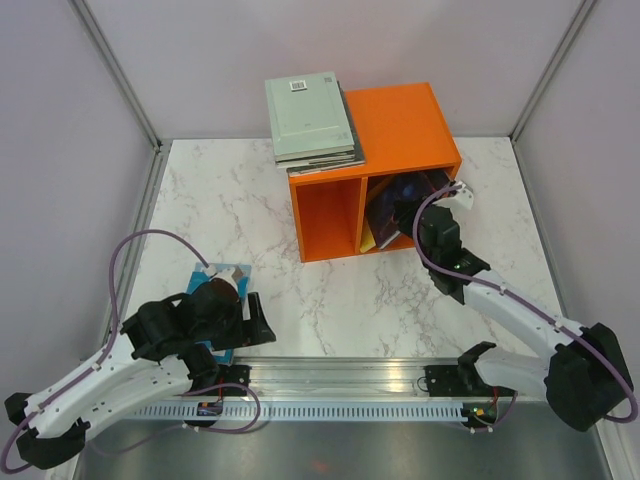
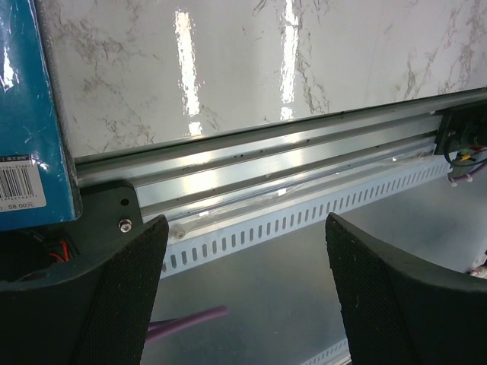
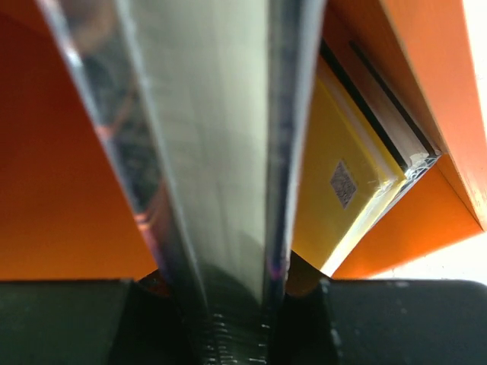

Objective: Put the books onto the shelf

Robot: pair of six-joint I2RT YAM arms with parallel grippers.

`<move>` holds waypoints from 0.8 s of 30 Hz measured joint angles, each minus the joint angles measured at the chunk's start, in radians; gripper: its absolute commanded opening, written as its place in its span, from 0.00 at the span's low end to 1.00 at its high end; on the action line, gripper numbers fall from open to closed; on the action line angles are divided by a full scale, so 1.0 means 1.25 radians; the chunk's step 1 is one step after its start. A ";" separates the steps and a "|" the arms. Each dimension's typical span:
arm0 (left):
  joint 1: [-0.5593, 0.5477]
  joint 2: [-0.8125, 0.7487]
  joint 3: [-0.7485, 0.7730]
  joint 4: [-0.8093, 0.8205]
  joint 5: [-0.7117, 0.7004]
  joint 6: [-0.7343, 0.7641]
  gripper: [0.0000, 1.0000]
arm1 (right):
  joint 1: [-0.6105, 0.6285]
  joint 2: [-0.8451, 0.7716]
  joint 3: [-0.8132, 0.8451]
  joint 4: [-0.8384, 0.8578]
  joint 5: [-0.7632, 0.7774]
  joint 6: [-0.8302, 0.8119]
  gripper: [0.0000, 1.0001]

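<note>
The orange shelf (image 1: 400, 130) stands at the back of the marble table, its two cubbies facing me. A stack of books (image 1: 310, 115) with a pale grey-green cover on top lies on its roof at the left. My right gripper (image 1: 412, 215) is at the mouth of the right cubby, shut on a dark glossy book (image 1: 392, 205) held upright. In the right wrist view its page edges (image 3: 213, 152) fill the jaws (image 3: 228, 296), and a yellow book (image 3: 335, 182) leans inside to the right. A teal book (image 1: 232, 275) (image 2: 30, 114) lies flat by my left gripper (image 1: 262, 328) (image 2: 247, 224), which is open and holds nothing.
An aluminium rail (image 1: 340, 375) (image 2: 289, 163) with a slotted strip runs along the near table edge, right under the left fingers. Purple cables (image 1: 130, 245) loop off both arms. Pale enclosure walls (image 1: 60, 120) close in the table's left, right and back.
</note>
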 measured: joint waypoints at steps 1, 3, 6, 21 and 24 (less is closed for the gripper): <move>0.000 0.001 0.004 -0.003 0.000 0.000 0.86 | 0.000 0.014 -0.011 0.028 0.010 0.000 0.00; 0.000 0.007 0.013 -0.014 0.000 0.000 0.86 | 0.001 0.040 -0.028 0.074 0.022 0.002 0.00; 0.000 0.027 0.027 -0.030 0.000 0.001 0.86 | 0.003 0.085 -0.050 0.147 0.041 0.007 0.00; 0.000 0.076 0.056 -0.039 0.001 0.009 0.86 | 0.017 0.253 -0.031 0.304 0.121 0.031 0.00; 0.000 0.080 0.056 -0.038 0.001 0.009 0.86 | 0.018 0.283 0.000 0.291 0.137 0.049 0.10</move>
